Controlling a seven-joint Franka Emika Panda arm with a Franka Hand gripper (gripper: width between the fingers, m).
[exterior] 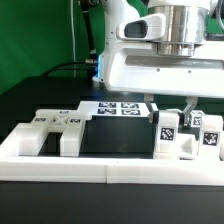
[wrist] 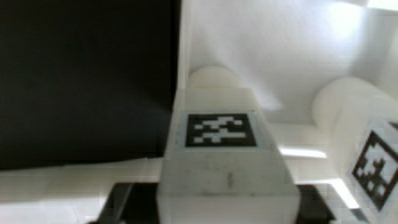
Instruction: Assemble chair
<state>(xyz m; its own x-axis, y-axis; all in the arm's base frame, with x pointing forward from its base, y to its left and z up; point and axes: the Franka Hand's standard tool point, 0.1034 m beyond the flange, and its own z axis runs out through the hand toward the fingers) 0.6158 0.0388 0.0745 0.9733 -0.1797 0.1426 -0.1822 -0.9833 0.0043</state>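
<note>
- At the exterior view's right, just behind the low border wall [exterior: 100, 165], my gripper [exterior: 172, 114] hangs straight down over a cluster of white chair pieces.
- State: my fingers [wrist: 139, 205] are closed on the tagged block [exterior: 168, 128] [wrist: 222, 130] — in the wrist view a dark pad sits against each side of it, with no gap to be seen.
- The tagged block stands upright with its tag facing the exterior camera. The wall hides its foot, so I cannot tell whether it rests on the black table [exterior: 115, 135].
- Just beside it, toward the exterior view's right, are the neighbouring chair parts [exterior: 205, 135] [wrist: 365, 140], each with a tag. Touching or apart: cannot tell.
- Well apart, at the exterior view's left, the slab part [exterior: 55, 125] lies near the wall, white with raised lugs.
- Farther back, between the two groups, the marker board [exterior: 120, 107] lies flat — tags up.
</note>
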